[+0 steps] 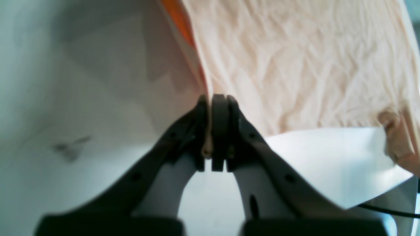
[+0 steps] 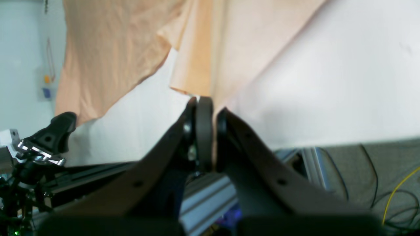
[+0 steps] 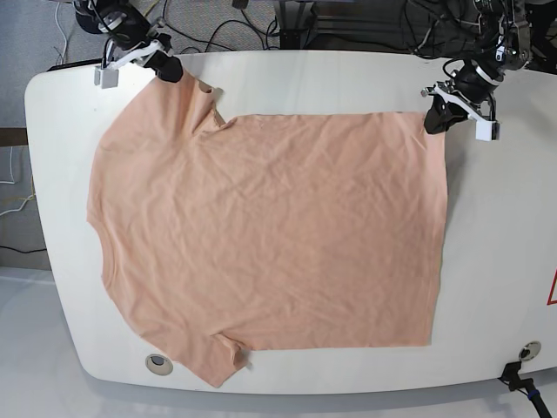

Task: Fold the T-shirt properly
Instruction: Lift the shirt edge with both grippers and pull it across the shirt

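The peach T-shirt lies spread flat and wrinkled on the white table. In the base view my left gripper sits at the shirt's far right corner, shut on the hem. The left wrist view shows its jaws closed on a thin fabric edge, with the T-shirt stretching away behind. My right gripper is at the far left corner, shut on the sleeve end. In the right wrist view, that gripper pinches a fold of the T-shirt, which rises from the table.
The table has round holes near its front edge. Cables run behind the far edge. Beyond the table edge the right wrist view shows an aluminium frame and floor cables.
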`<act>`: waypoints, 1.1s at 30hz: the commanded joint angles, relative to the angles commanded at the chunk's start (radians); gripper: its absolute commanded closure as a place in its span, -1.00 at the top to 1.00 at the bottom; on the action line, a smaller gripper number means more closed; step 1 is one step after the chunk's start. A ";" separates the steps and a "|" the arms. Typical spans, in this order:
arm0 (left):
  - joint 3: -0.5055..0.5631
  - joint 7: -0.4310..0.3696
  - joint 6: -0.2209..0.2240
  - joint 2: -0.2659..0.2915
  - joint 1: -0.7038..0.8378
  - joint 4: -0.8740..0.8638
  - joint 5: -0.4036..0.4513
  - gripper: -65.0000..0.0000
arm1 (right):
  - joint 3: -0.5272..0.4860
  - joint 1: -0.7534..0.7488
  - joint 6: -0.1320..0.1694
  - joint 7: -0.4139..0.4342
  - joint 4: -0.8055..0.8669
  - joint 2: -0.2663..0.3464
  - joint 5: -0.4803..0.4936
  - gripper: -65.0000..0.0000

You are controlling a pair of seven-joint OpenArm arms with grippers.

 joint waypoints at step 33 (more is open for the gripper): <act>-0.014 0.000 -0.083 -0.031 -0.252 -0.100 0.002 -1.00 | 0.000 0.305 0.000 0.000 -0.097 0.120 0.198 -1.00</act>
